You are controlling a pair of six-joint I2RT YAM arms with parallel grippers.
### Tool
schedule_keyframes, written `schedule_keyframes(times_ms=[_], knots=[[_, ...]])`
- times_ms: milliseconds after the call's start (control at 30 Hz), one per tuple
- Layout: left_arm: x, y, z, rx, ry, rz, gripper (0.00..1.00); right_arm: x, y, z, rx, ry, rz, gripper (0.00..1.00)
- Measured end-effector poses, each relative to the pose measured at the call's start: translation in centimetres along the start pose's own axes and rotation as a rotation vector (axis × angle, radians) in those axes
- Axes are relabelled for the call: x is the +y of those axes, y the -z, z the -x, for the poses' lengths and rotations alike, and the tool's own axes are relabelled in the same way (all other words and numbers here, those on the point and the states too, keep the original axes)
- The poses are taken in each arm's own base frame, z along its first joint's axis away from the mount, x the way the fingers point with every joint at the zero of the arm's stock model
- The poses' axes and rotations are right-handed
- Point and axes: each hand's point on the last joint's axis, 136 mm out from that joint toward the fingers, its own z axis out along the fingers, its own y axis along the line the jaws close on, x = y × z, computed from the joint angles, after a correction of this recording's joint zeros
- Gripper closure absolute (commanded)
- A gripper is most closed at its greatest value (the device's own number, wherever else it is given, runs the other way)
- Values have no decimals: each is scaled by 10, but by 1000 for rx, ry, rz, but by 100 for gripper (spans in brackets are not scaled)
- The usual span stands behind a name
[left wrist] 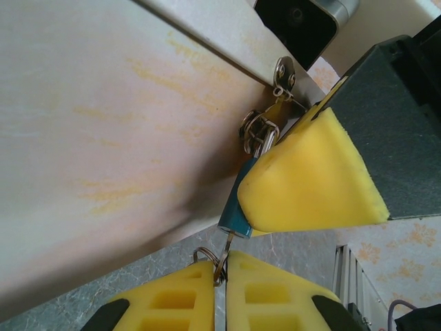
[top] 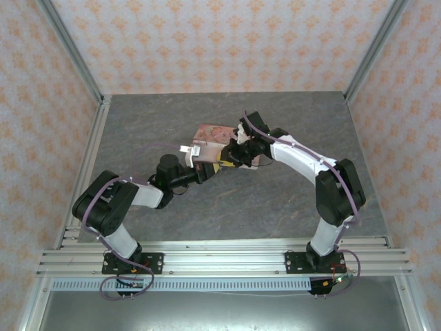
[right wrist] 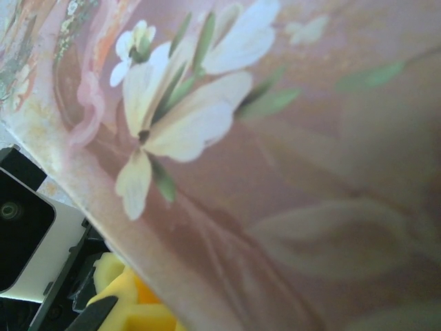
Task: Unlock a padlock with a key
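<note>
Both arms reach inward; the left gripper, jaws pinched together, meets the right gripper tip to tip.

**Left arm**: links are cased in white and joints are housed in black. A purple cable is run along it in loose loops.

**Right arm**: the same white casing and black joint housings are fitted. A purple cable is laid along the upper link.

**Base plates**: black, one under each arm.

**Left hand**: yellow pads are moulded with rectangular recesses and edged in black.

**Right hand**: a yellow wedge-shaped pad is mounted on a dark grey speckled finger.

**Wrist camera**: a black lens block is set in a white housing.
</note>
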Motion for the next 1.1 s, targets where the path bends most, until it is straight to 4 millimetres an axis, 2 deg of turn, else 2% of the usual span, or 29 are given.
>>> schedule_keyframes(times_ms=[500, 533, 633, 767, 967, 1100], knots=[[-1, 0, 2, -6, 16, -5, 84, 1, -1, 1, -15, -10, 17, 100], [-1, 0, 2, -6, 16, -5, 86, 1, -1, 1, -15, -10, 18, 100], [0, 1, 2, -7, 22, -2, 100, 2, -1, 2, -15, -11, 21, 100], [0, 1, 3, -9, 16, -2, 100, 2, -1, 2, -17, -11, 22, 100], [2, 2, 0, -4, 18, 2, 100, 0, -2, 1, -14, -12, 19, 94], [3, 2, -4, 2, 20, 5, 100, -2, -4, -1, -14, -11, 8, 100]])
